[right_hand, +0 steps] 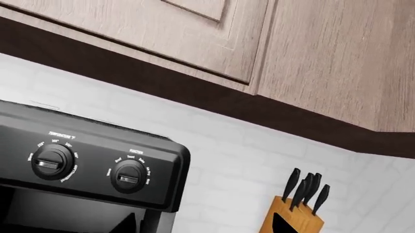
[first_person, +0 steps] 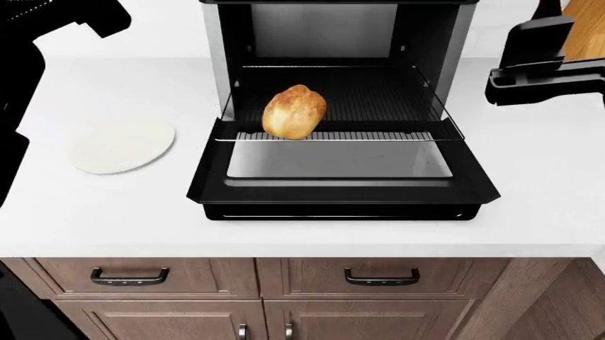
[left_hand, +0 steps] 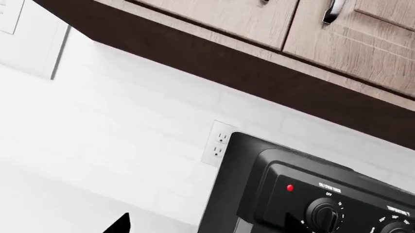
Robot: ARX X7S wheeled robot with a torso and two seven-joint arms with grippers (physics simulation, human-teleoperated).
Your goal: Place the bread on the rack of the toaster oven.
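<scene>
The toaster oven [first_person: 215, 64] stands open on the white counter, its black glass door [first_person: 341, 191] dropped flat toward me. The silver wire rack [first_person: 378, 134] is slid partly out over the door. The golden-brown bread [first_person: 294, 112] rests on the rack's front left part. My left gripper [left_hand: 207, 228] is open and empty, held up left of the oven's control panel [left_hand: 311, 204]. My right gripper [right_hand: 206, 225] is open and empty, held up right of the oven's knobs [right_hand: 91, 170]. Both arms show dark at the head view's top corners, away from the bread.
A flat round white plate [first_person: 123, 145] lies on the counter left of the oven. A wooden knife block [right_hand: 292, 218] stands at the back right. A wall outlet [left_hand: 217, 144] sits behind the oven. Wooden cabinets hang above, and drawers [first_person: 132, 276] run below the counter edge.
</scene>
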